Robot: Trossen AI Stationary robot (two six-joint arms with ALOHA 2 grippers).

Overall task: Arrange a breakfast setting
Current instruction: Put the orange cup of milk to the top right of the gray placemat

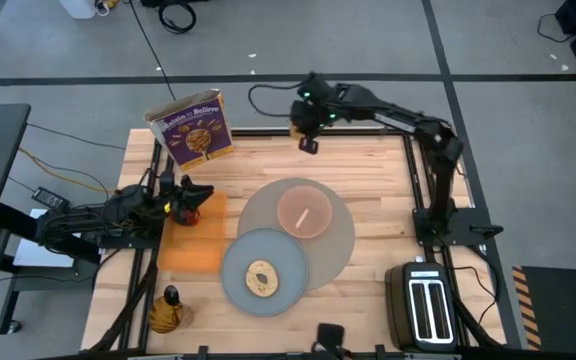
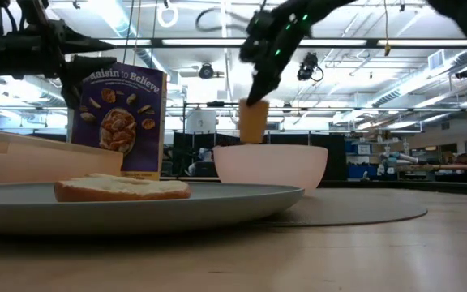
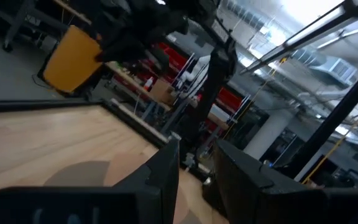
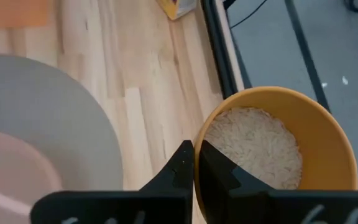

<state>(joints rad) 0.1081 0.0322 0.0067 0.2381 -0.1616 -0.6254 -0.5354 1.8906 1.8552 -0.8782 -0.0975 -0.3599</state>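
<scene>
right end effector (image 4: 194, 163) | pinching orange cup (image 4: 278, 140) rim (rice inside) | raised beyond mat (image 1: 340, 232)

Bagel half (image 1: 260, 278) lies flat on the grey plate (image 1: 236, 262), overlapping the round mat (image 1: 340, 245) mid-table; pink bowl (image 1: 304, 212) holds a spoon (image 1: 303, 217); orange cup (image 4: 277, 144) hangs aloft near the far edge.

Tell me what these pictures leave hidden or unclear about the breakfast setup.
- Spoon: not identifiable in the low view.
- Apple: the left hand covers that spot in the high view.
- Plate: cut off by the low view's left edge.
- Orange cup: the right hand's fingers hide part of its rim in the right wrist view.
</scene>
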